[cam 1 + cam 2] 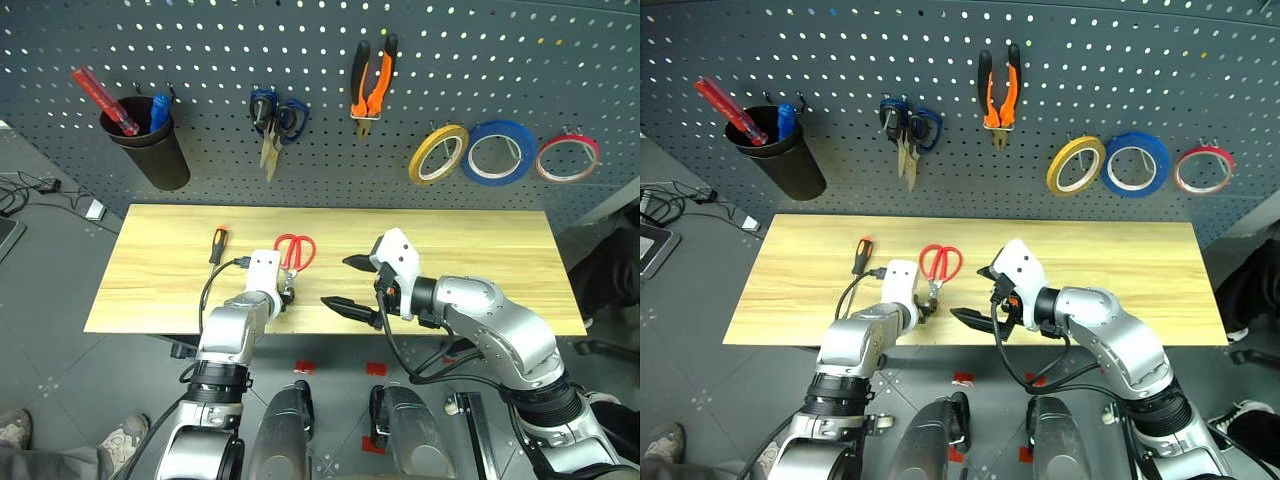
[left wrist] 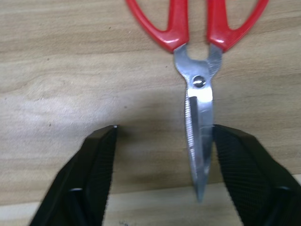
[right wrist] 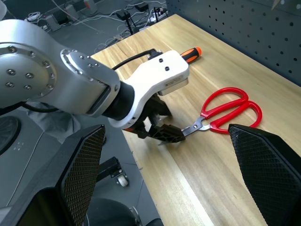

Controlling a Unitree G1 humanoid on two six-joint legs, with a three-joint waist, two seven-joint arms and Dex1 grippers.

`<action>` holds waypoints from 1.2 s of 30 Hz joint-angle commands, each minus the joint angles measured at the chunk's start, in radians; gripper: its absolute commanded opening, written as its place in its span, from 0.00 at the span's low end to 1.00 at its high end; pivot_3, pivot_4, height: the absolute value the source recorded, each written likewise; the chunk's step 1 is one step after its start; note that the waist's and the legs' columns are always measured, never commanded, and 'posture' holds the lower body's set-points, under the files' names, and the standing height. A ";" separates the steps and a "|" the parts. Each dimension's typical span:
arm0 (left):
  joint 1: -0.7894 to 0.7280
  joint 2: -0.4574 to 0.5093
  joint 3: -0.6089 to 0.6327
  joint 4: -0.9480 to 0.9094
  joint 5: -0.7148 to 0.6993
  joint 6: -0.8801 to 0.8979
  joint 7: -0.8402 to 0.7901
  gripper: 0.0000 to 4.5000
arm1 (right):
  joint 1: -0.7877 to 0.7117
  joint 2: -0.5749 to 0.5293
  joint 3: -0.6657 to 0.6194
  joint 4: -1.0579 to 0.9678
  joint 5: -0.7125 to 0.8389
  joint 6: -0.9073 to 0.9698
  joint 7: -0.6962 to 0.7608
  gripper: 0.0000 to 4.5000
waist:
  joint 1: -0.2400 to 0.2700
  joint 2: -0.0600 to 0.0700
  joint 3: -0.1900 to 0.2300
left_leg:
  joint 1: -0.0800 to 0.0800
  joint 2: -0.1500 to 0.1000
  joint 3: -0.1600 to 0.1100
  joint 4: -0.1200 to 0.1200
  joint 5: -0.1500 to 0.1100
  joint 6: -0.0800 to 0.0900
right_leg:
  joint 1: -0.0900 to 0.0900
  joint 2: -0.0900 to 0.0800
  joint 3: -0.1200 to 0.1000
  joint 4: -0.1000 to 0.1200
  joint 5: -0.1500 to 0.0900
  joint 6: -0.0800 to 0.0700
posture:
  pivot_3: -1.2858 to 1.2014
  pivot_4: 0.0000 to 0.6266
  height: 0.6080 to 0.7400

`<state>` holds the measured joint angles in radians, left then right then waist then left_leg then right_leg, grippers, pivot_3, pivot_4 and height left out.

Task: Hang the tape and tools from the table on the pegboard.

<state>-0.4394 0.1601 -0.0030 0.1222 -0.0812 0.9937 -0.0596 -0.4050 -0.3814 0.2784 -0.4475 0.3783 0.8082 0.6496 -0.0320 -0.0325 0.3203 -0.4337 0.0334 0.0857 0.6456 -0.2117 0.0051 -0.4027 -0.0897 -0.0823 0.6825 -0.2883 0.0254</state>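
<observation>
From the head camera you see the table (image 1: 480, 260), a pale wood-grain top whose near edge runs just under both grippers; to the right of the red-handled scissors (image 1: 295, 252) the top is bare all the way to its far end. The slim screwdriver (image 1: 217, 244) lies just left of the scissors, apart from them. On the pegboard (image 1: 90, 40) behind, the orange-and-black pliers (image 1: 372, 85) hang above the scissors, with the yellow tape (image 1: 438, 153), a blue roll (image 1: 498, 151) and a red roll (image 1: 568, 157) in a row to their right, blue-handled scissors (image 1: 275, 122) and a black cup (image 1: 150, 145) to their left. Your left gripper (image 1: 287, 297) sits at the scissors' blade end; your right gripper (image 1: 352, 284) hovers just right of the scissors, jaws wide apart. In the left wrist camera the ribbed black fingers (image 2: 96, 165) straddle the closed steel blades (image 2: 197, 136), one pad at the blade's edge, the other well clear. The right wrist camera shows the blades' tip near the table's front edge.
</observation>
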 commanded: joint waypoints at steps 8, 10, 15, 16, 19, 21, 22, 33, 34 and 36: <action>-0.043 0.003 -0.034 0.216 0.014 -0.084 -0.077 0.44 | 0.013 -0.016 -0.015 -0.062 0.027 0.010 0.004 1.00 | 0.000 0.002 -0.010 | 0.001 0.000 -0.002 0.000 0.000 0.000 | 0.002 0.000 -0.002 0.000 0.000 0.000 | 0.46 0.48 1.00; -0.048 0.008 -0.040 0.233 0.015 -0.100 -0.095 0.30 | 0.013 -0.018 -0.016 -0.066 0.025 0.013 0.000 1.00 | 0.001 0.004 -0.010 | 0.002 -0.001 -0.003 0.000 0.000 0.000 | 0.005 -0.001 -0.004 -0.001 0.000 0.000 | 0.46 0.49 1.00; -0.050 0.010 -0.042 0.236 0.022 -0.129 -0.116 0.08 | 0.016 -0.027 -0.021 -0.079 0.018 0.017 -0.008 1.00 | 0.001 0.004 -0.011 | 0.003 -0.001 -0.006 0.001 0.000 0.001 | 0.009 -0.002 -0.007 -0.002 0.000 0.000 | 0.46 0.49 1.00; -0.044 0.010 -0.042 0.227 0.024 -0.133 -0.115 0.08 | 0.018 -0.028 -0.022 -0.083 0.013 0.016 -0.013 1.00 | 0.002 0.004 -0.011 | 0.003 -0.001 -0.007 0.001 0.000 0.001 | 0.009 -0.002 -0.007 -0.002 0.000 0.000 | 0.46 0.49 1.00; -0.012 0.003 -0.040 0.181 0.027 -0.158 -0.110 0.08 | 0.024 -0.034 -0.021 -0.093 -0.024 -0.019 -0.043 1.00 | 0.000 0.004 -0.011 | 0.003 -0.001 -0.007 0.001 0.000 0.000 | 0.009 -0.002 -0.008 -0.002 0.000 0.000 | 0.45 0.48 1.00; 0.037 0.015 -0.076 0.089 0.050 -0.223 -0.120 0.08 | 0.026 -0.034 -0.015 -0.108 -0.093 -0.091 -0.096 1.00 | -0.001 0.004 -0.011 | 0.003 -0.001 -0.007 0.000 0.000 0.000 | 0.009 -0.002 -0.008 -0.003 0.000 0.000 | 0.45 0.47 1.00; 0.070 0.028 -0.101 0.031 0.068 -0.278 -0.126 0.08 | 0.028 -0.020 -0.022 -0.118 -0.115 -0.117 -0.127 1.00 | -0.001 0.004 -0.011 | 0.003 -0.001 -0.006 0.000 0.000 0.000 | 0.008 -0.002 -0.007 -0.003 0.000 0.000 | 0.45 0.47 1.00; 0.356 0.115 -0.132 -0.399 0.236 -0.742 -0.039 0.08 | 0.077 0.043 -0.032 -0.261 -0.227 -0.396 -0.221 1.00 | -0.009 0.003 -0.010 | 0.001 0.001 -0.005 -0.001 -0.001 0.000 | 0.006 -0.002 -0.006 -0.005 0.000 0.000 | 0.44 0.47 1.00; 0.367 0.127 -0.127 -0.423 0.259 -0.780 -0.026 0.08 | 0.074 0.043 -0.034 -0.257 -0.241 -0.419 -0.225 1.00 | -0.010 0.003 -0.010 | 0.001 0.001 -0.005 -0.001 -0.001 0.001 | 0.006 -0.002 -0.007 -0.005 0.000 0.000 | 0.44 0.47 1.00; 0.383 0.138 -0.115 -0.462 0.287 -0.828 -0.009 0.08 | 0.070 0.044 -0.040 -0.245 -0.257 -0.456 -0.228 1.00 | -0.011 0.003 -0.010 | 0.001 0.001 -0.005 -0.001 -0.003 0.003 | 0.006 -0.002 -0.007 -0.005 0.000 0.000 | 0.44 0.47 1.00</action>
<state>-0.0630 0.2947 -0.1254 -0.2712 0.1724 0.2257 -0.0885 -0.3279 -0.3413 0.2525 -0.6631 0.1343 0.4027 0.4307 -0.0430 -0.0294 0.3100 -0.4328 0.0343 0.0804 0.6443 -0.2145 0.0085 -0.3972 -0.0915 -0.0895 0.6781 -0.2883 0.0256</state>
